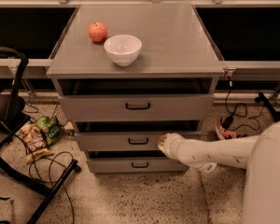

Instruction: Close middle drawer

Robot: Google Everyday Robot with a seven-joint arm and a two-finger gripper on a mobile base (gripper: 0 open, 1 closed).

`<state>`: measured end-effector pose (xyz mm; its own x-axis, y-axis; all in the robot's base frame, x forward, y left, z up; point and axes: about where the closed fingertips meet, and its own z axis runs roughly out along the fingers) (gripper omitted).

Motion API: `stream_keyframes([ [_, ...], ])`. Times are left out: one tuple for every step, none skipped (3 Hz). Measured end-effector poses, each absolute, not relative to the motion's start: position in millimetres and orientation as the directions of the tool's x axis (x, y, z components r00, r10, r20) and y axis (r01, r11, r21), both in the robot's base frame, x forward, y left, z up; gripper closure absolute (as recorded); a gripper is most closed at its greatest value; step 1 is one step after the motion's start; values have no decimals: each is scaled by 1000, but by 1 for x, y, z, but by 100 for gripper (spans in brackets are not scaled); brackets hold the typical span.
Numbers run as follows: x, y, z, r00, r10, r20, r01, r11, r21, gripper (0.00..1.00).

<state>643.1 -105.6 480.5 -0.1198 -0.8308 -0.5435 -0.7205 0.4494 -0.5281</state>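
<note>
The middle drawer [107,142] is the wide grey front with a small black handle [138,141], set between the taller top drawer [136,107] and the narrower bottom drawer [135,164]. It sticks out slightly, with a dark gap above it. My gripper [162,143] is at the end of the white arm [210,152], which reaches in from the right. Its tip is at the middle drawer's front panel, just right of the handle, and it holds nothing that I can see.
A red apple [98,31] and a white bowl [122,49] sit on the cabinet top [177,36]. Snack bags [39,135], cables and a black chair frame [18,125] lie on the floor at the left. Cables and a shoe [226,132] lie at the right.
</note>
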Motion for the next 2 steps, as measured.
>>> stream_keyframes([
  [646,-117,545,-109,-903,-416,-622,388,-680,100],
  [622,-118,602,-134,-909,-394,-517,404,-755,100],
])
